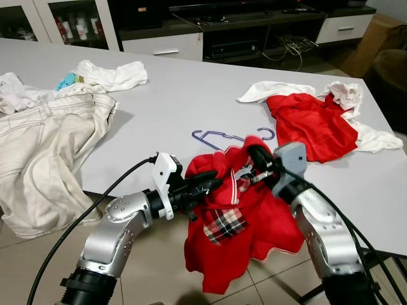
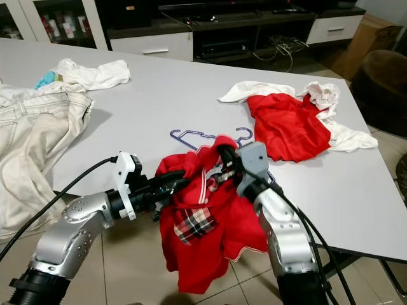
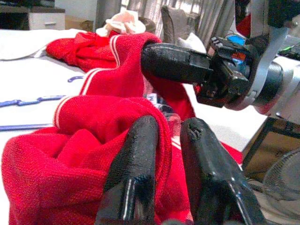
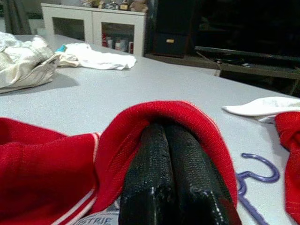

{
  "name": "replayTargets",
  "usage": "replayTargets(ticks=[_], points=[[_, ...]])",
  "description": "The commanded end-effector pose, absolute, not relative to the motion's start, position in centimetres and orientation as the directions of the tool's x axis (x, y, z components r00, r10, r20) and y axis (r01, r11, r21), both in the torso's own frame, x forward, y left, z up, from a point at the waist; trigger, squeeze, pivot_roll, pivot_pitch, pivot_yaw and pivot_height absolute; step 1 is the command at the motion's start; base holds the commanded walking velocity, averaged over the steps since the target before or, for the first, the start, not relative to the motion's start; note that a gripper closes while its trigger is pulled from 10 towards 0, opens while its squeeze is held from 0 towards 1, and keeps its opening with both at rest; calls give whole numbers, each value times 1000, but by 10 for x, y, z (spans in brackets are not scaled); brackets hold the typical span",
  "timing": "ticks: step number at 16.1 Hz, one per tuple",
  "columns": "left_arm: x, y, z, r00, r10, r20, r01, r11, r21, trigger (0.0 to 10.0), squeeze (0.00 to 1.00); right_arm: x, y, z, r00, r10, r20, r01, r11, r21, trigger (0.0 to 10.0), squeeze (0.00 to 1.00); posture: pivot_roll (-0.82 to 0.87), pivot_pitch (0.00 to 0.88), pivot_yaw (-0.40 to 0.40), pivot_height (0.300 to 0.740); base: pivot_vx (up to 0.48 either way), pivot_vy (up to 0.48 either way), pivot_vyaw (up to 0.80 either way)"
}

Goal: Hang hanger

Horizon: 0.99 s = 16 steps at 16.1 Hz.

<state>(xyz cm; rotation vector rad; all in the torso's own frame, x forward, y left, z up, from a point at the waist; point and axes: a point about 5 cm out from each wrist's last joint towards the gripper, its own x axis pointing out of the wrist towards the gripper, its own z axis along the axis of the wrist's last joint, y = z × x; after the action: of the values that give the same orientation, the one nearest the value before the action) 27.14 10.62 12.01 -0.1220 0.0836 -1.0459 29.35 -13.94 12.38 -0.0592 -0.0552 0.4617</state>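
Both grippers in the red shirt at the near table edge; hanger flat on the table behind it.

I see the left gripper [image 1: 213,182] open at a fold of the red shirt [image 1: 238,235], no cloth pinched between its fingers [image 3: 133,164]. The right gripper [image 2: 222,152] has its fingers pressed together inside the shirt's collar band, fabric draped over them. The shirt hangs off the table [image 1: 191,95] edge toward the floor, plaid lining showing. The purple hanger [image 1: 219,136] lies flat just behind the shirt, held by neither gripper. Another red garment [image 1: 311,124] lies on white cloth well to the right; beige trousers [image 1: 44,152] lie on the left.
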Motion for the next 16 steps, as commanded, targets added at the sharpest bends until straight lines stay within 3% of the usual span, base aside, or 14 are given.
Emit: replayTargets(ticks=[1,2,3,6,7,10,16], points=[[279,107,123,539,-842,-12,837,537,-109,10000,0,298,-141,129,905,420,67,-416,907,-73,0,0,-52,0,-1,740,0,0,0],[285,109,124,586,-811,-4,806,583,-100,10000,0,299,-141,129,913,402,72,-398,915,-65,0,0,-51,0,-4,740,0,0,0],[296,117,127,678,-735,27,733,672,-109,10000,1000,302,-140,130,926,368,84,-365,930,-43,0,0,-51,0,-5,740,0,0,0],[306,126,130,756,-653,45,653,750,-100,10000,1000,304,-139,132,934,344,96,-343,939,-31,0,0,-51,0,-7,740,0,0,0],[310,128,131,778,-627,48,629,772,-91,10000,0,306,-140,133,936,337,99,-336,941,-31,0,0,-52,0,-9,740,0,0,0],[315,131,130,803,-595,47,596,798,-92,10000,0,309,-143,134,940,326,103,-325,945,-33,0,0,-52,0,-10,740,0,0,0],[311,136,143,694,-714,91,719,683,-126,10000,0,316,-152,141,944,303,128,-294,952,-81,0,0,-53,0,-6,740,0,0,0]])
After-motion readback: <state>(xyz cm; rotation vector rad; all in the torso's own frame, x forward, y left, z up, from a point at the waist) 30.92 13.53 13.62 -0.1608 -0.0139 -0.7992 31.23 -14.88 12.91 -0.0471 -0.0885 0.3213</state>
